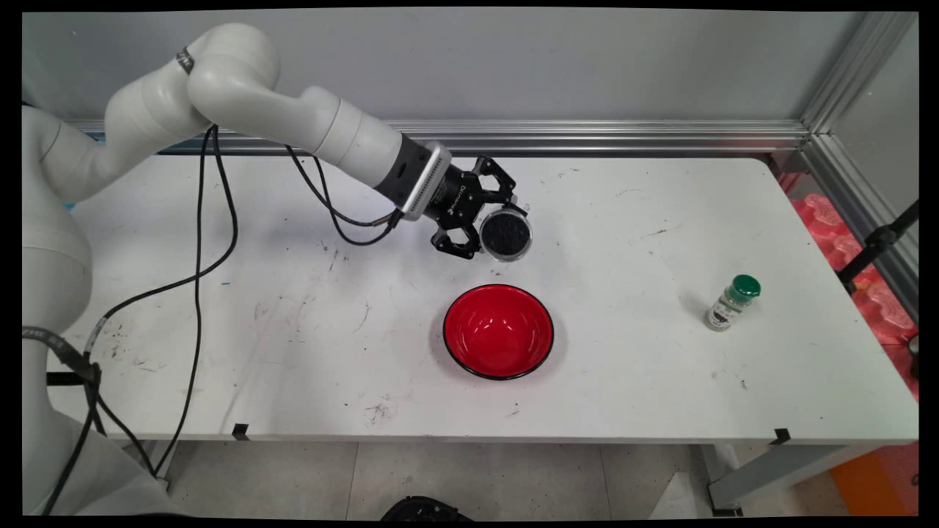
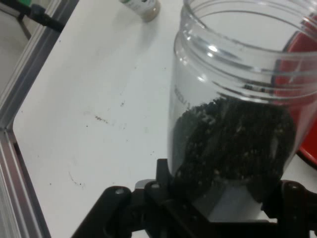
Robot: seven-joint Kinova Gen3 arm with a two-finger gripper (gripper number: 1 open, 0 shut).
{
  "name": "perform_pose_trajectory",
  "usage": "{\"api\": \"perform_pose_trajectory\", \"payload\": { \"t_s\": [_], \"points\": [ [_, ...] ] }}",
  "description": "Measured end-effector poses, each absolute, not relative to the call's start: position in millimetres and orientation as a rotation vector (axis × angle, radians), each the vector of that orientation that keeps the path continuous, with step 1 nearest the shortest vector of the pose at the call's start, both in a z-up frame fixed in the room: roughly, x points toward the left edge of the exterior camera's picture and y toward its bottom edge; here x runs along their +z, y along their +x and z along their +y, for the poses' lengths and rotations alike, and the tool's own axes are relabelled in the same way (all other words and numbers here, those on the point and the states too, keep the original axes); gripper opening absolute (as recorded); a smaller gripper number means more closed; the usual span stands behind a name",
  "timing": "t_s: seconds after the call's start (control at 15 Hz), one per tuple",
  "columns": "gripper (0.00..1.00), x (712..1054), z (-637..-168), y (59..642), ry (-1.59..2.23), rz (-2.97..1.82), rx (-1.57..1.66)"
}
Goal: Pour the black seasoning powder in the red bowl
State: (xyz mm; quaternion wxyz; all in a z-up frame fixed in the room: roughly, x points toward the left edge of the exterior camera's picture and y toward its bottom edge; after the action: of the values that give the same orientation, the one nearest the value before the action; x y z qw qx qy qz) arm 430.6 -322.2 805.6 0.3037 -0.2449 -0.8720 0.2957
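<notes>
My gripper (image 1: 500,220) is shut on a clear plastic jar (image 1: 506,235) that is part full of black grains. The jar (image 2: 233,114) has no lid and is tilted partway, its open mouth turned toward the bowl and somewhat up. It hangs above the table just behind a red bowl (image 1: 499,331) with a black rim. In the hand view the bowl (image 2: 303,84) shows as a red patch behind the jar's mouth. No grains lie in the bowl.
A small spice jar (image 1: 730,302) with a green cap stands on the white table (image 1: 293,330) at the right, also at the top of the hand view as the spice jar (image 2: 141,7). An aluminium rail (image 1: 587,136) runs along the back edge. Black cables (image 1: 198,279) hang at the left.
</notes>
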Motion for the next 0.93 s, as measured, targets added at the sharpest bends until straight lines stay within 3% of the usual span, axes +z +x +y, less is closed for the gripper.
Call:
{"api": "perform_pose_trajectory", "payload": {
  "t_s": [0.93],
  "points": [
    [0.0, 795.4, -315.2, 420.6, -0.929, -2.298, 0.924]
  ]
}}
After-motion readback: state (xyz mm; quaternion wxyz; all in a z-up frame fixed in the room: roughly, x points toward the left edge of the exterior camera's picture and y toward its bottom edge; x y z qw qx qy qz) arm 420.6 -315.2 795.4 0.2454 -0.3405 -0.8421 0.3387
